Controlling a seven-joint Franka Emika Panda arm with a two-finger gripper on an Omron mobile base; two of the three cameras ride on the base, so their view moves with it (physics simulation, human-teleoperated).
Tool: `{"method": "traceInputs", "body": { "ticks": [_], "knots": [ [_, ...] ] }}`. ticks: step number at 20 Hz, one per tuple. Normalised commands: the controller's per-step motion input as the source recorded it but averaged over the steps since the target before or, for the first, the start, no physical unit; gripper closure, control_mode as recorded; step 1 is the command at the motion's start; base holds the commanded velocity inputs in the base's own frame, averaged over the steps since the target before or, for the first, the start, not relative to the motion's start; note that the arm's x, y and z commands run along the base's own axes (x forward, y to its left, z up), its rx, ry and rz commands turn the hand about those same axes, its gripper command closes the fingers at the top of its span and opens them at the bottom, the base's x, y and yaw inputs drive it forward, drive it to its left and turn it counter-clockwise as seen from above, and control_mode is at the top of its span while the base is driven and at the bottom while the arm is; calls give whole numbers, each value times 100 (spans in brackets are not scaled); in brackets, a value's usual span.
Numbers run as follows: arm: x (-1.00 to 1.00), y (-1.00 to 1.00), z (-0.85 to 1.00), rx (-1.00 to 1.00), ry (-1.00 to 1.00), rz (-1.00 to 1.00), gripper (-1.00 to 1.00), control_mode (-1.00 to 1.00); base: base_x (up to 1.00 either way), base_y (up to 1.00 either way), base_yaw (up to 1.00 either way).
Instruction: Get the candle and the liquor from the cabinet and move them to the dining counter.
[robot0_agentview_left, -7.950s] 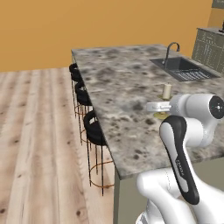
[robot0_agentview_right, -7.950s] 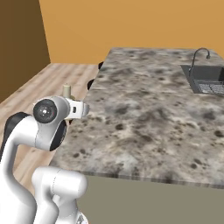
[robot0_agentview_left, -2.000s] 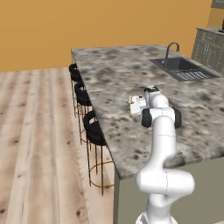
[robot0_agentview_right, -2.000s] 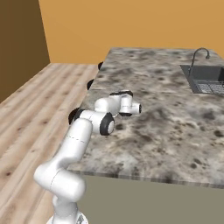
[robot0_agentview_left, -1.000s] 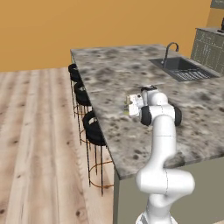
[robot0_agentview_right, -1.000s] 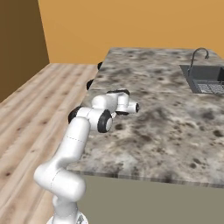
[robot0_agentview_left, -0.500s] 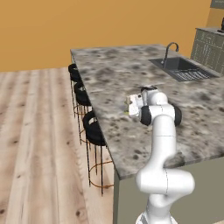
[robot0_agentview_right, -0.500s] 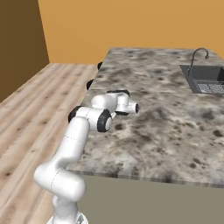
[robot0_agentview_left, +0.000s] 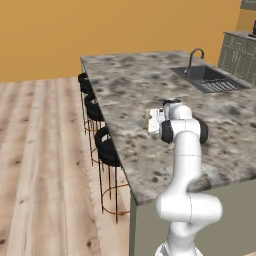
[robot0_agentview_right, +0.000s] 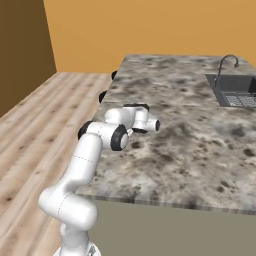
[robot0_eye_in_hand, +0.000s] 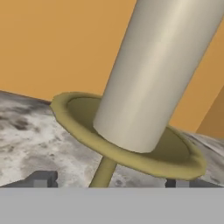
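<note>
Your gripper (robot0_eye_in_hand: 107, 180) stands spread, released, straddling the candle (robot0_eye_in_hand: 151, 74) on the dining counter (robot0_agentview_left: 130, 90). 3 stools (robot0_agentview_left: 106, 145) line its edge; sink (robot0_agentview_left: 207, 78) well apart.

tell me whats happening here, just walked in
A white robot arm is reaching low over the dining counter, the marble island with a sink and black stools. Its gripper is right at the candle, a cream pillar on a brass candlestick, seen close up in the hand view. The fingertips stand wide apart on either side of the stem, so it looks like the candle is being set down.
</note>
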Motion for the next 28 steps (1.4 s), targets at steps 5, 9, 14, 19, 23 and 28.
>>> {"method": "traceInputs", "body": {
  "ticks": [5, 9, 14, 19, 23, 28],
  "knots": [
    [-8, -28, 0, 1, 0, -4, -100, -100, 0, 0, 0],
    [-26, -28, 1, 4, 0, -5, -100, -100, 0, 0, 0],
    [-44, -10, 23, 2, 2, -9, -100, -100, 0, 0, 0],
    [-47, 0, 40, -1, 13, -13, -100, -100, 0, 0, 0],
    [-49, 0, 35, -5, 18, -18, -100, -100, 0, 0, 0],
    [-56, 0, 35, -13, 14, -5, -100, -100, 0, 0, 0]
  ]
}}
